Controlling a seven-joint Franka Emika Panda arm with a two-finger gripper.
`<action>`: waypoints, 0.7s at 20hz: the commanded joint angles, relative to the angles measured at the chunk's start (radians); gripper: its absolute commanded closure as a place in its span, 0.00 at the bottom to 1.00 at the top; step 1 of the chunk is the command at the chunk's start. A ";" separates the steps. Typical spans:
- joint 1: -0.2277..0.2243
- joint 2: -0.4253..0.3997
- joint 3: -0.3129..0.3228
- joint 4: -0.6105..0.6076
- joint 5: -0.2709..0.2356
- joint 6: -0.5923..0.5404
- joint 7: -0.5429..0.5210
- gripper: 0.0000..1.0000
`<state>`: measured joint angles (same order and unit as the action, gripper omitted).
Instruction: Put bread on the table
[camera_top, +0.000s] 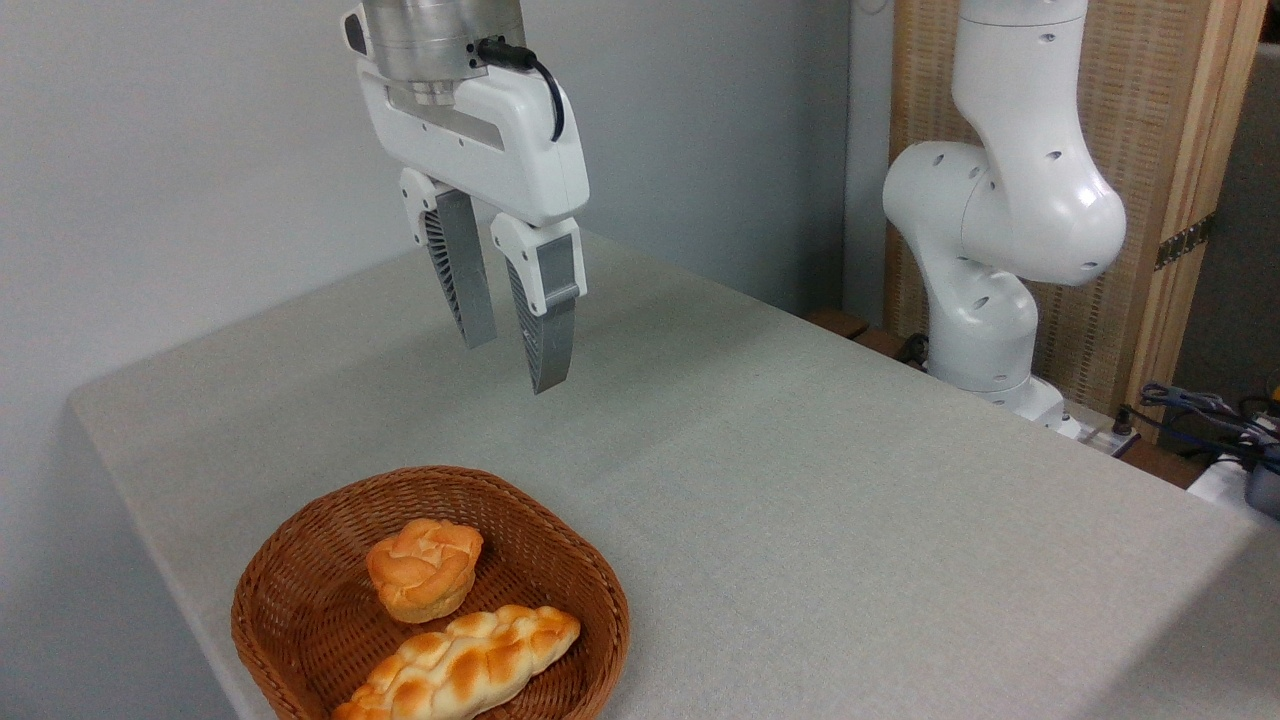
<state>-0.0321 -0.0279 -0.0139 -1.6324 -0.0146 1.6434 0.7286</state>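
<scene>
Hanging high above the counter, the tool is seen with its two ribbed fingers fully parted, nothing held between them. The bread, a small round golden bun, is found inside the wicker basket at the near left corner of the counter, well below the tool. A long braided loaf is laid just beside it on the near side, apparently touching. The white arm base is mounted at the far right edge.
</scene>
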 joint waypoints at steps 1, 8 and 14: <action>-0.012 0.006 0.019 0.022 -0.001 -0.023 -0.017 0.00; -0.012 0.008 0.017 0.022 -0.002 -0.022 -0.018 0.00; -0.014 0.008 0.005 0.009 -0.005 0.006 -0.012 0.00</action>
<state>-0.0361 -0.0275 -0.0101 -1.6324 -0.0149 1.6435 0.7286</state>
